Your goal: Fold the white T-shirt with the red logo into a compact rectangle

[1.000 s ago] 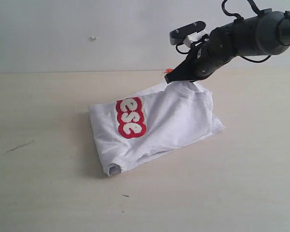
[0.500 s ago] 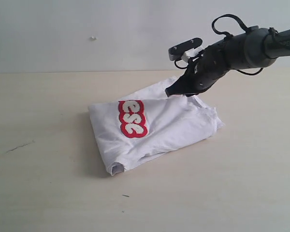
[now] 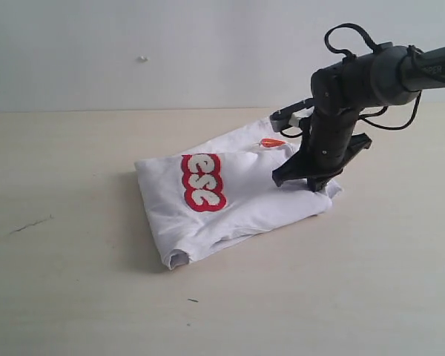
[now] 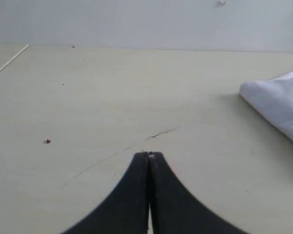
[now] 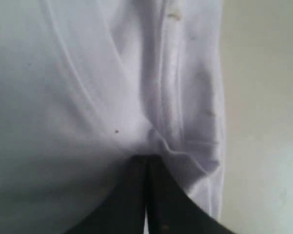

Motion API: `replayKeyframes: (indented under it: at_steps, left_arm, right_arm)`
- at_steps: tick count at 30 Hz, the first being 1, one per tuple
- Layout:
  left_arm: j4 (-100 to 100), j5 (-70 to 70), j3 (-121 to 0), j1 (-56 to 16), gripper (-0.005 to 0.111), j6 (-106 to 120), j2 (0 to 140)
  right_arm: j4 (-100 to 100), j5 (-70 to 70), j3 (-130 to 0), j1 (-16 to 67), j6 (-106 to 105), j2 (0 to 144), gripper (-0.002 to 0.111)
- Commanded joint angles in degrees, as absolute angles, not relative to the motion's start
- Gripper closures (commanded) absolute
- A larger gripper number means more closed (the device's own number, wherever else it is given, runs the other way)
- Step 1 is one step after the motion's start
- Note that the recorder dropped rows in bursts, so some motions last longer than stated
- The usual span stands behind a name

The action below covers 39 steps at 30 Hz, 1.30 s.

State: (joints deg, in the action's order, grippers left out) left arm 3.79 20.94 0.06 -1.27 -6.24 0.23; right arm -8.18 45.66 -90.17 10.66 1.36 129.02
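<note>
The white T-shirt [image 3: 245,189] lies folded on the table, with the end of the red logo [image 3: 202,182] facing up and the small orange neck tag [image 3: 271,142] showing near the far edge. My right gripper [image 3: 280,179] is down on the shirt's right end. In the right wrist view its jaws [image 5: 147,157] are shut and the white cloth [image 5: 88,97] puckers at their tips, beside the ribbed collar band [image 5: 172,92]. My left gripper [image 4: 149,155] is shut on nothing above bare table, with a corner of the shirt [image 4: 278,105] off to one side.
The pale wooden table [image 3: 74,282] carries a thin dark scratch [image 3: 28,225] at the left and a small dark speck [image 3: 193,300] near the front. A light wall [image 3: 133,44] rises behind it. The left arm is out of the exterior view.
My right gripper came down and to the right, from above the collar onto the shirt's right end. The lifted collar part now lies flat and the orange tag shows.
</note>
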Motion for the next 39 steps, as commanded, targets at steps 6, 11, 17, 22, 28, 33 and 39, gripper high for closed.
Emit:
replayKeyframes:
  at_steps: [6,11,17,22,28,33,39]
  left_arm:
    - [3.6,20.2,0.0,-1.1,0.107,-6.2,0.0]
    - [3.6,20.2,0.0,-1.1,0.107,-6.2,0.0]
    - [3.6,20.2,0.0,-1.1,0.107,-6.2,0.0]
    - [3.6,20.2,0.0,-1.1,0.107,-6.2,0.0]
    - [3.6,20.2,0.0,-1.1,0.107,-6.2,0.0]
    - [3.6,20.2,0.0,-1.1,0.107,-6.2,0.0]
    - [3.6,20.2,0.0,-1.1,0.107,-6.2,0.0]
  right_arm:
    - [6.2,51.8,-85.4,15.6,-7.5,124.9,0.108]
    - [3.8,55.3,-85.4,20.0,-7.1,124.7,0.108]
    - [2.4,52.4,-85.4,20.2,-4.4,120.3,0.108]
    - [2.6,40.1,-80.1,20.3,-4.4,105.7,0.108]
    - [2.5,25.1,-67.2,20.3,-4.3,86.3,0.108]
    - [2.5,22.1,-61.2,20.3,-4.3,75.0,0.108]
    - [2.6,12.9,-53.2,20.3,-3.0,60.6,0.108]
